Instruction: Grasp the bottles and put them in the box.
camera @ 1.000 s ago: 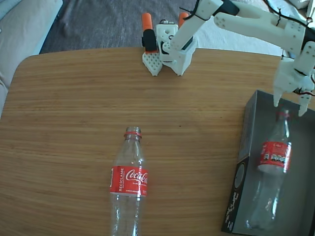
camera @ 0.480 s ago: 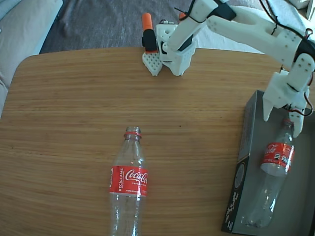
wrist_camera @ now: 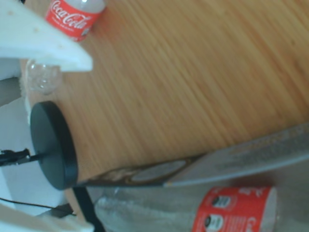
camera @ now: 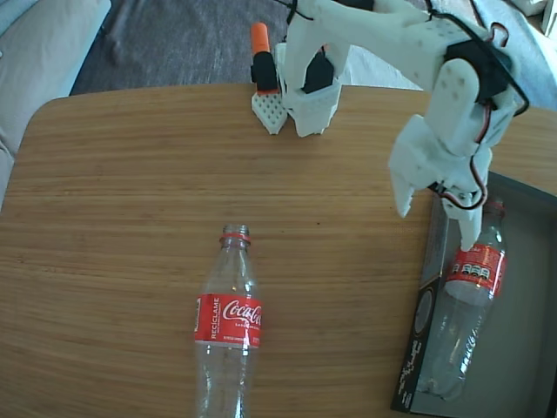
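Clear, ribbed plastic forms the nearest bottle (camera: 228,324), laid on the wood-grain table (camera: 113,209), red label up. A second bottle (camera: 466,300) is seen lying inside the shallow grey cardboard box (camera: 531,348) at the fixed view's right. Above its left wall the white gripper (camera: 437,225) hangs — fingers spread, nothing held.

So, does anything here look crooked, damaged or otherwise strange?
Nothing is damaged or spilled. The bottle in the box lies slanted, not in line with the box walls. The other bottle lies flat on the table.
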Robot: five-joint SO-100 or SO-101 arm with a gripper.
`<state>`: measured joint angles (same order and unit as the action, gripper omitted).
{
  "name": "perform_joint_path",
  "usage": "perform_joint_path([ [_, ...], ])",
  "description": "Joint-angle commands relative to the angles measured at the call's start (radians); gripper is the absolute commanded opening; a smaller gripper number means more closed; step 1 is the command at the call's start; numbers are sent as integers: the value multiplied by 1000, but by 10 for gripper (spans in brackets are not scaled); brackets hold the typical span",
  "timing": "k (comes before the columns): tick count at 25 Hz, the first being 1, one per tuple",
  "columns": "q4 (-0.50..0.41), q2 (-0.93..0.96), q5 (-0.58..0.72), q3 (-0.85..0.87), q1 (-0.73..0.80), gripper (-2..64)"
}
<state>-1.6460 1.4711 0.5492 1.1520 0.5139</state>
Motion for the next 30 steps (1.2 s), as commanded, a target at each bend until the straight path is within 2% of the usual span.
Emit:
perform_joint_path([
  [1, -66, 132, 95, 55, -55, 400],
  [8, -64, 245, 341, 221, -210, 400],
  [15, -52, 250, 558, 255, -437, 400],
  [22, 55, 250, 819, 256, -626, 400],
  [30, 209, 253, 1060, 371, -769, 400],
])
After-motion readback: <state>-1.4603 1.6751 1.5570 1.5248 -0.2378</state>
